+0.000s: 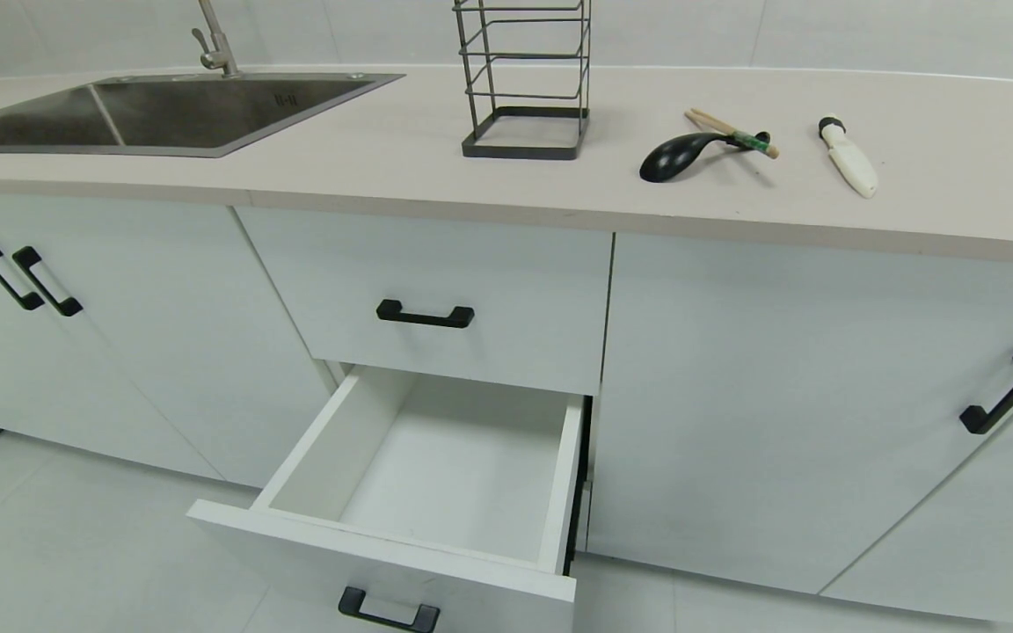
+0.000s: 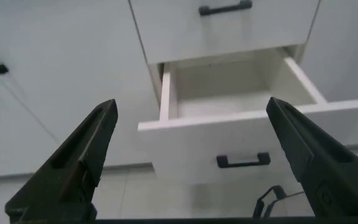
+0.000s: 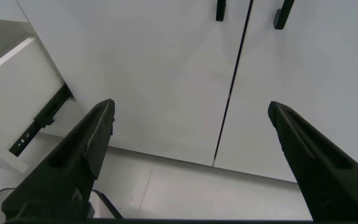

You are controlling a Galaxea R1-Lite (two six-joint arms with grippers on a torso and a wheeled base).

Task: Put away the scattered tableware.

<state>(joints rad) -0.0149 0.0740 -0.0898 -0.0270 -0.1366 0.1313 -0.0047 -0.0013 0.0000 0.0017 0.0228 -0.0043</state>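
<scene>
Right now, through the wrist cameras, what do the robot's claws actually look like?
Both the left gripper and the right gripper look alike: two matte, near-black fingers, broad at the base and tapering like wedges to blunt tips, with flat angular faces. No markings are visible. A thin dark loop by the left one's base may be a cable.

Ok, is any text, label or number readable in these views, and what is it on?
Nothing can be read.
Sink: a small dark mark on its inner wall, too small to read.
Spoon, chopsticks, white utensil, rack, open drawer: no print to be seen.
</scene>
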